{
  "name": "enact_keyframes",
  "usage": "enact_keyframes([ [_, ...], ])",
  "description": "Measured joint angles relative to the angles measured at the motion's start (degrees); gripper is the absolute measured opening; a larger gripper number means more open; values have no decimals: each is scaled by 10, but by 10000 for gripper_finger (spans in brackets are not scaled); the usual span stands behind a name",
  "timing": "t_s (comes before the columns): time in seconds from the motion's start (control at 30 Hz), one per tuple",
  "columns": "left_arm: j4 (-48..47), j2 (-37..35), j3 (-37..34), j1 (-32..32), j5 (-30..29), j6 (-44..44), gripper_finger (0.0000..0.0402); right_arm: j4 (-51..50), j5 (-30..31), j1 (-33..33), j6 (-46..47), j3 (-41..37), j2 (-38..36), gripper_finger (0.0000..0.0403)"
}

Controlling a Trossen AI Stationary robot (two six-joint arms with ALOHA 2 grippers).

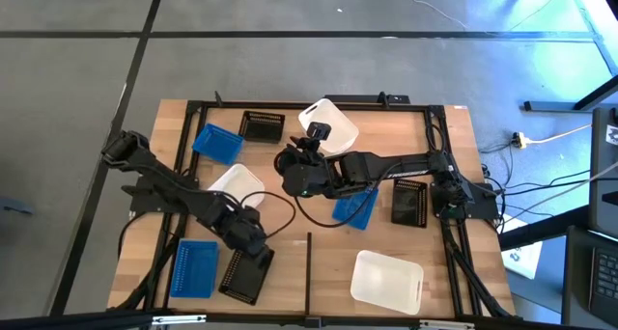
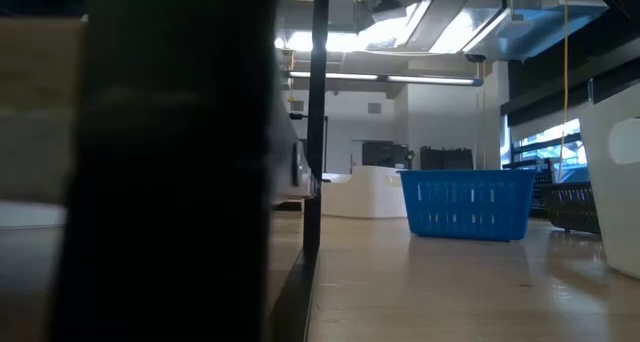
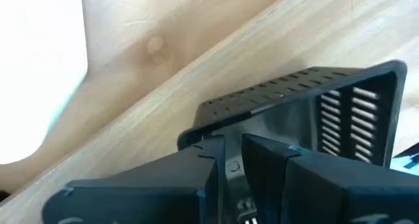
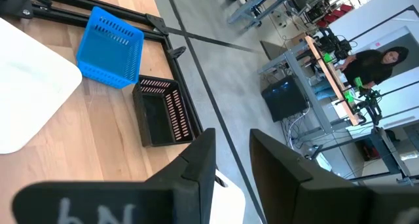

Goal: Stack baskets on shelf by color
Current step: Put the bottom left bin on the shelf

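Op: Wooden shelf (image 1: pixel 319 262), black-railed. My left gripper (image 1: pixel 253 245) pinches a black slotted basket (image 1: pixel 241 275) by its rim, near front edge beside a blue basket (image 1: pixel 193 268).

Obs: Right?

Op: Right gripper (image 1: pixel 301 154) empty, jaws parted, mid-shelf.

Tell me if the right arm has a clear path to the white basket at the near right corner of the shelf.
Probably yes. That white basket lies alone on bare wood, nothing stacked in or beside it. The right gripper hangs mid-shelf with its jaws open and empty; the blue basket under the arm lies off the likely path.
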Motion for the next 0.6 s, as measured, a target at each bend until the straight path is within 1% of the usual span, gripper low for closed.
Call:
enact_keyframes([
  [0.2, -26, 0, 0, 0, -14, -16, 42, 0, 0, 0, 0, 0, 0, 97],
  [0.33, -42, 0, 0, -4, 8, -26, 42, 0, 0, 0, 0, 0, 0, 97],
  [0.6, -43, 0, 0, -7, 42, -48, 42, 0, 0, 0, 0, 0, 0, 97],
])
